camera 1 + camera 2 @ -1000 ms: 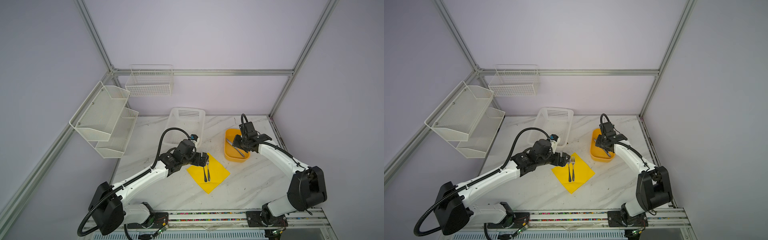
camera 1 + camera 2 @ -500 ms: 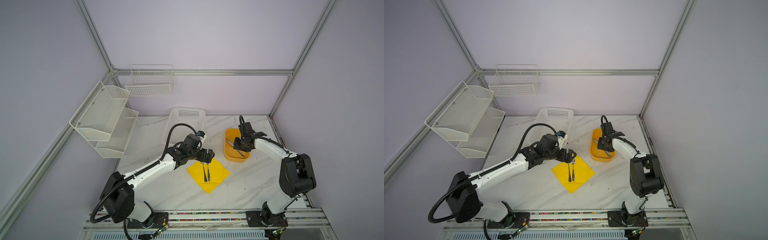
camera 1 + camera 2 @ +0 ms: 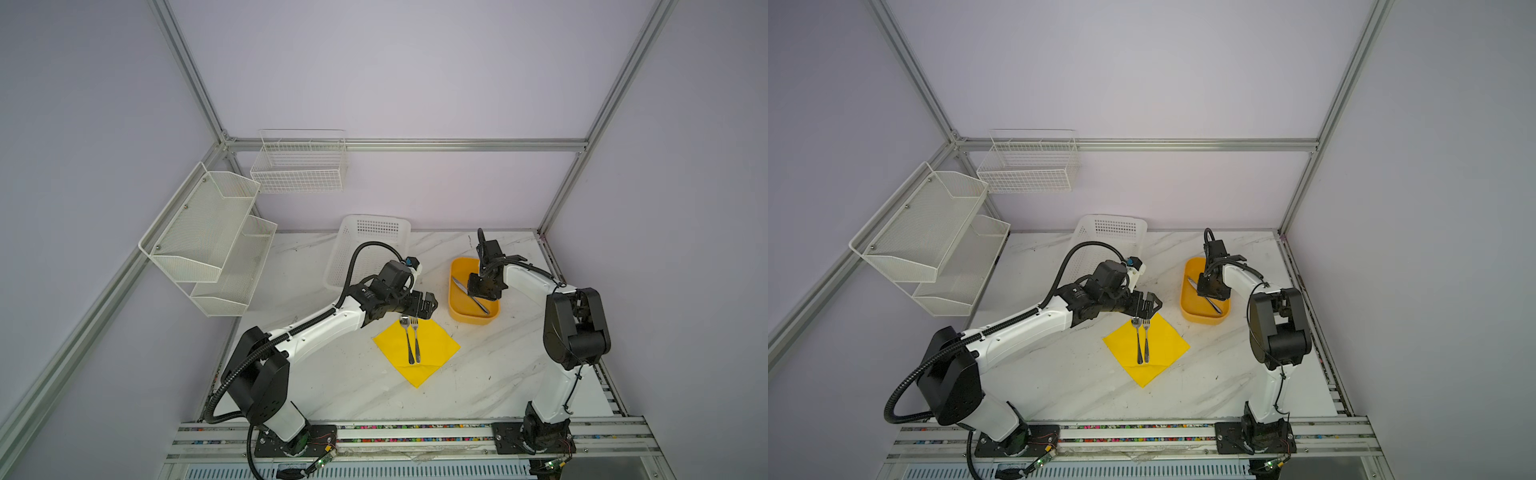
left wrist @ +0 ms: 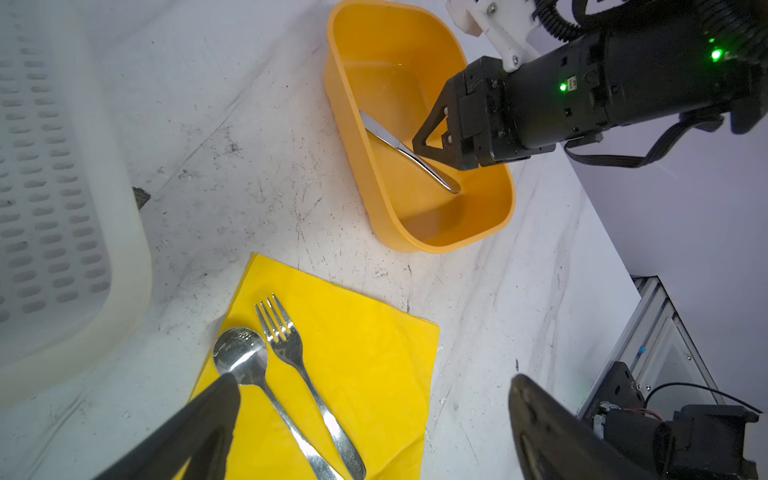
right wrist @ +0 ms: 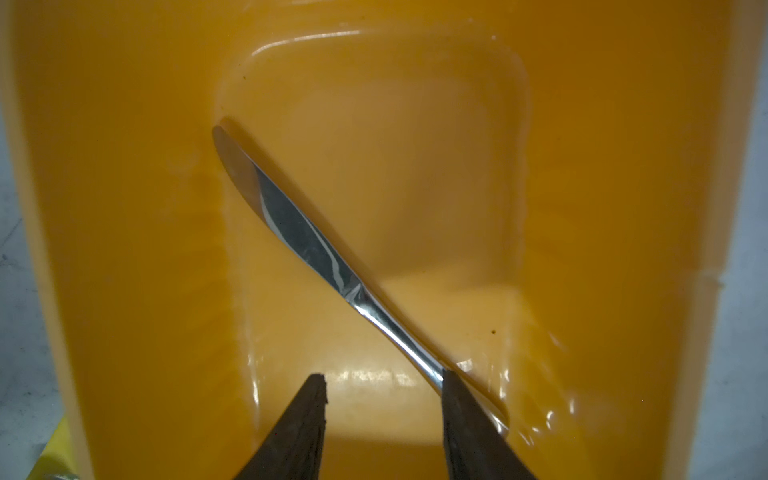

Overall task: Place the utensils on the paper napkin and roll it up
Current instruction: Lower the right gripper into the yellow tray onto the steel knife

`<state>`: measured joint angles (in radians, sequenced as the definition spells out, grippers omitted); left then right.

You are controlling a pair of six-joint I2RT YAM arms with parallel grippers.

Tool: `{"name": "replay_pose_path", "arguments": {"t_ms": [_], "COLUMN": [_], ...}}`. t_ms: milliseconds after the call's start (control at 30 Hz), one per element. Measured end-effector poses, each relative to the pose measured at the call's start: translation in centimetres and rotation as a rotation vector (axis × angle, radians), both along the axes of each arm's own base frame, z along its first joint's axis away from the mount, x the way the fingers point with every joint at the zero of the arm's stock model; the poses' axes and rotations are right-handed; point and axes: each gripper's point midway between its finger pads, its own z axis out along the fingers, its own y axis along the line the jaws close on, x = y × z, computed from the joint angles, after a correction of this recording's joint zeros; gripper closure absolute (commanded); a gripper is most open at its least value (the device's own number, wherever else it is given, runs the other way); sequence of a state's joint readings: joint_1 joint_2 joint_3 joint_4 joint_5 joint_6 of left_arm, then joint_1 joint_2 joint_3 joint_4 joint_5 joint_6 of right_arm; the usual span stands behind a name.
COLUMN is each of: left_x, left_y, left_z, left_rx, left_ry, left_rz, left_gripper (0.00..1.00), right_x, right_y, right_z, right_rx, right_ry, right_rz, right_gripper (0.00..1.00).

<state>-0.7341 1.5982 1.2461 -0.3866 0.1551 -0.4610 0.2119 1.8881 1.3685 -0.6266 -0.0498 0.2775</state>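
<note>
The creased, bright yellow paper napkin (image 3: 432,349) lies diamond-wise on the white, marble-veined bench (image 3: 353,374). A shiny steel spoon (image 4: 241,357) and fork (image 4: 286,345) rest side by side on it. The left end effector (image 3: 428,306) hovers over their heads, spread wide and empty. A slim polished knife (image 5: 307,237) lies diagonally in the glossy, rounded orange tub (image 4: 357,137). The right end effector (image 5: 383,377) reaches inside, jaws partly apart with nothing clamped, the handle running behind one finger.
</note>
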Motion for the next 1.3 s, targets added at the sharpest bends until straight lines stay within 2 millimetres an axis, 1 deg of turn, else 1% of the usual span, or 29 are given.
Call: {"name": "replay_pose_path", "arguments": {"t_ms": [133,233,433,533,567,633,733,800,867,1067,1167,1300], "left_x": [0.0,0.0,0.2,0.4,0.5,0.8,0.9,1.1,1.3,1.6,1.6,1.7], "left_y": [-0.4,-0.7,-1.1,-1.3,-1.4,-1.6,-1.4,-1.3,-1.1,-0.8,-0.8,-0.6], "left_z": [-0.5,-0.8,-0.1,-0.2,-0.3,-0.8,-1.2,-1.2,-1.2,-1.2,-1.2,-1.3], "left_rx": [0.004,0.007,-0.003,-0.005,-0.005,0.001,0.017,0.022,0.030,0.047,0.055,0.063], "left_ry": [0.013,0.022,0.015,0.019,0.024,0.032,0.033,0.024,0.016,-0.001,-0.008,-0.017], "left_rz": [-0.008,-0.016,-0.019,-0.020,-0.019,-0.015,-0.004,0.002,0.011,0.022,0.022,0.018], "left_gripper": [0.00,0.00,0.00,0.00,0.00,0.01,0.00,0.00,0.00,0.00,0.00,0.00], "right_x": [0.6,0.6,0.7,0.9,1.1,1.3,1.2,1.1,1.3,1.2,1.0,0.7], "right_y": [0.2,0.4,0.5,0.6,0.6,0.7,0.6,0.5,0.4,0.2,0.1,0.2], "right_z": [-0.3,-0.8,-2.0,-2.4,-2.5,-2.8,-3.4,-3.5,-3.4,-3.7,-3.8,-3.8], "right_rx": [-0.008,-0.004,-0.013,-0.016,-0.017,-0.022,-0.030,-0.037,-0.046,-0.056,-0.052,-0.033], "right_ry": [0.012,0.029,0.069,0.083,0.084,0.091,0.111,0.119,0.121,0.130,0.134,0.136], "right_rz": [0.027,0.045,0.060,0.075,0.078,0.085,0.093,0.092,0.091,0.086,0.065,0.023], "right_gripper": [0.55,0.55,0.55,0.56,0.58,0.58,0.62,0.64,0.69,0.76,0.83,0.85]}}
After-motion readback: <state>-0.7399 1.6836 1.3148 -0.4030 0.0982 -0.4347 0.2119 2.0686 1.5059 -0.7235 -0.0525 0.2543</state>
